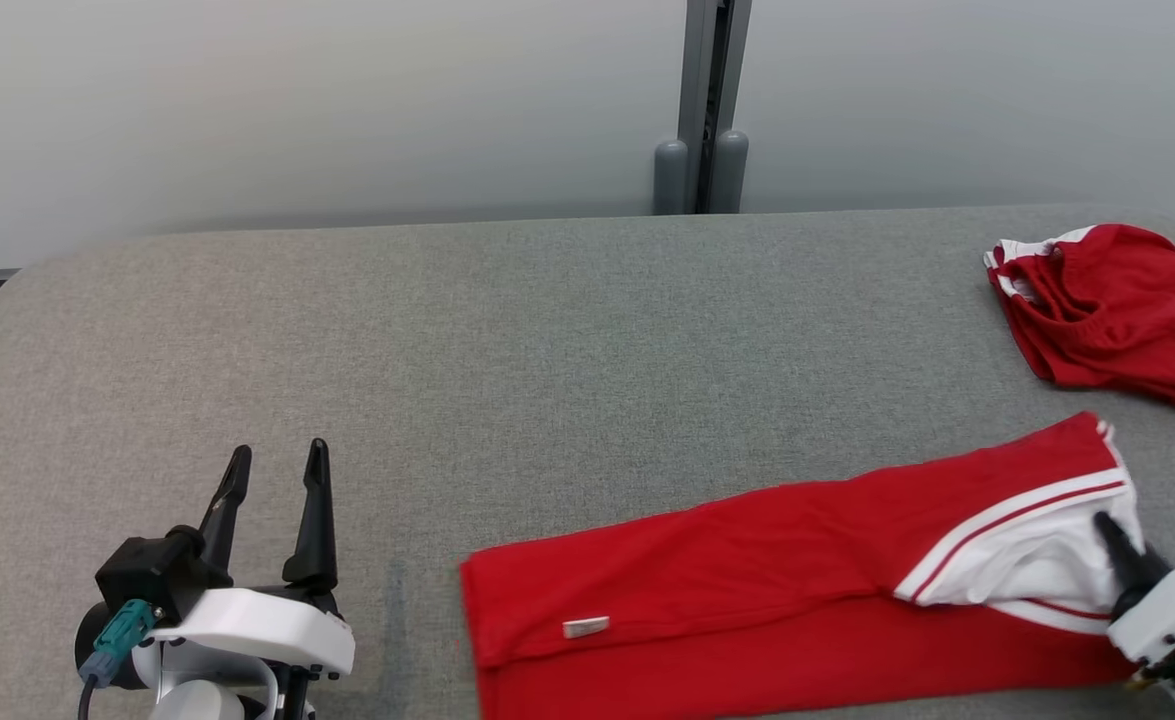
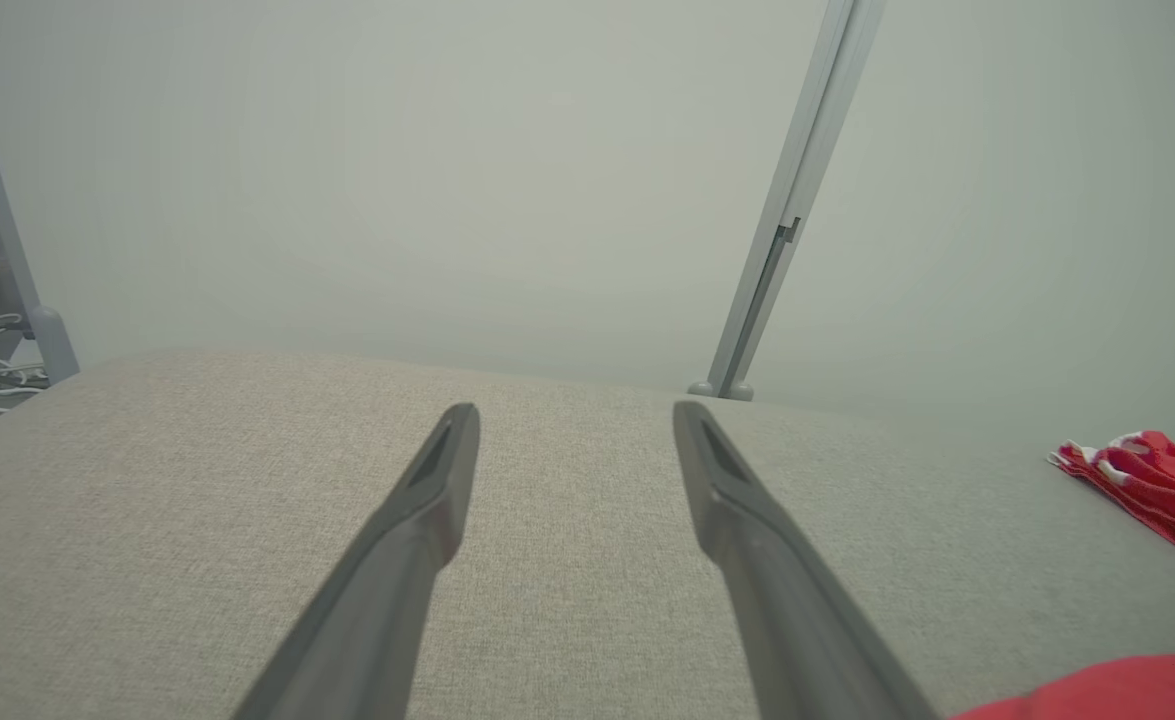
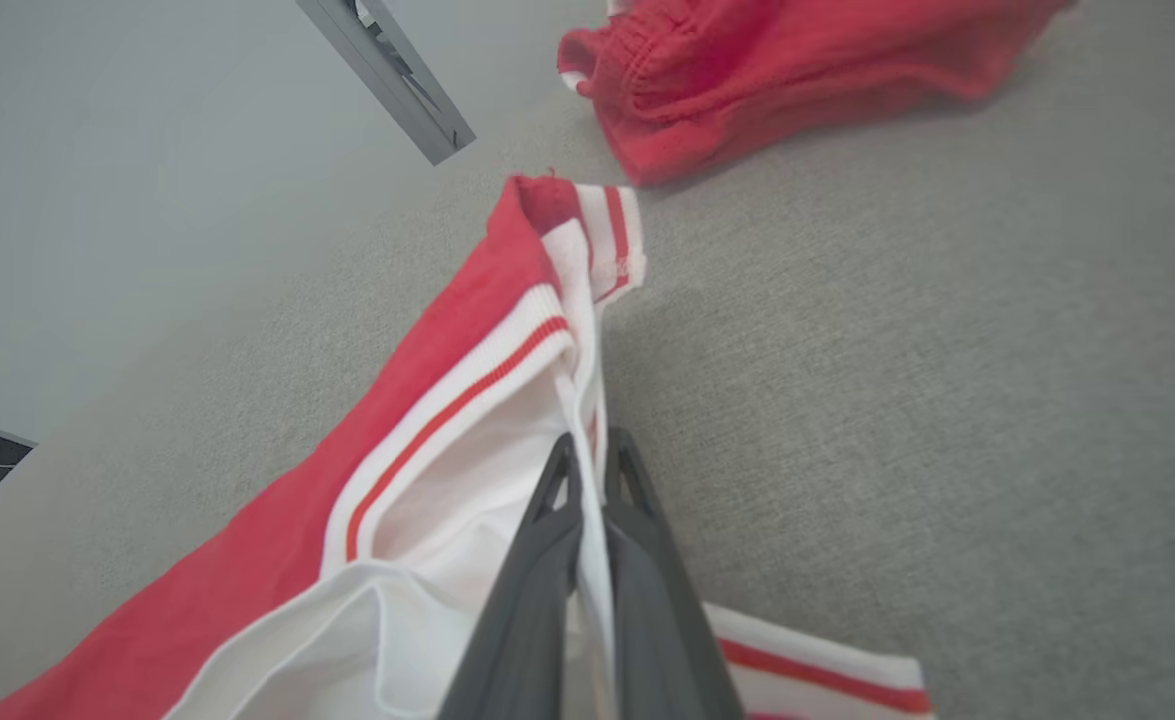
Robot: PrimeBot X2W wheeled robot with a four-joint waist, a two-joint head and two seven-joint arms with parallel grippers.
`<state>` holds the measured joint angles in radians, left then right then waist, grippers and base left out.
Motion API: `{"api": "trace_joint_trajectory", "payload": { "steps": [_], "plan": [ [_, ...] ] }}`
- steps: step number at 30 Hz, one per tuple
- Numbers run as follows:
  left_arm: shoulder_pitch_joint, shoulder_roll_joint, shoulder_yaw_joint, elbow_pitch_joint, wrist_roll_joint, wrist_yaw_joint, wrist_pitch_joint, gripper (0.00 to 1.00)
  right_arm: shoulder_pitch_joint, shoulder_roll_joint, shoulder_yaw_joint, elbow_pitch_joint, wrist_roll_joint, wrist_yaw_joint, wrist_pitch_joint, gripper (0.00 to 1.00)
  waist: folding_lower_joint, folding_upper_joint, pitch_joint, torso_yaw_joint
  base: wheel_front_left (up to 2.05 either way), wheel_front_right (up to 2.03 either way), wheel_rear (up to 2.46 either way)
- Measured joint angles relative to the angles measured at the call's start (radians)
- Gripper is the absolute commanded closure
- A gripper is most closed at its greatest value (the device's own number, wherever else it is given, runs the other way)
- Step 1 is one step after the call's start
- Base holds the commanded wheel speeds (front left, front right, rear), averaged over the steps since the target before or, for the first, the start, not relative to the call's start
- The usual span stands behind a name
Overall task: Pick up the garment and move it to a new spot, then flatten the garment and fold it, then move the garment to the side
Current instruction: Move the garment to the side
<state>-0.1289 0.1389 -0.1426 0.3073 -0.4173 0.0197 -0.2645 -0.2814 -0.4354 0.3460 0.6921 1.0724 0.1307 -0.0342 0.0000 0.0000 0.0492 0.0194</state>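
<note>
The garment [image 1: 747,570], red with white striped trim, lies partly folded along the near right of the grey table [image 1: 447,330]. A second red piece [image 1: 1117,310] sits crumpled at the far right, apart from it. The right gripper [image 3: 592,455] is pinched tight on the garment's white edge at its right end, while the left gripper [image 1: 280,452] is at the near left, fingers spread wide, holding nothing.
</note>
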Motion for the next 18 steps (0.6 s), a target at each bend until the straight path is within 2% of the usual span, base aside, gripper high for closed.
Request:
{"api": "trace_joint_trajectory", "payload": {
  "steps": [7,12,18],
  "plan": [
    [0.004,-0.012,0.011,0.0,0.012,-0.009,0.0,0.0,0.005,-0.053,-0.038,-0.045,-0.016,0.0,0.005,1.0,0.0,0.0,-0.012,-0.003,0.0,0.0,0.0],
    [0.017,-0.022,0.014,0.004,0.015,-0.012,0.0,0.0,0.028,-0.068,-0.044,-0.168,-0.03,0.0,0.011,1.0,0.0,0.0,-0.025,0.0,0.0,0.0,0.0],
    [0.022,-0.026,0.014,0.018,0.022,-0.027,0.0,0.0,0.08,-0.071,-0.059,-0.347,-0.053,0.0,0.069,1.0,0.0,0.0,-0.039,0.015,0.0,0.0,0.0]
  ]
}}
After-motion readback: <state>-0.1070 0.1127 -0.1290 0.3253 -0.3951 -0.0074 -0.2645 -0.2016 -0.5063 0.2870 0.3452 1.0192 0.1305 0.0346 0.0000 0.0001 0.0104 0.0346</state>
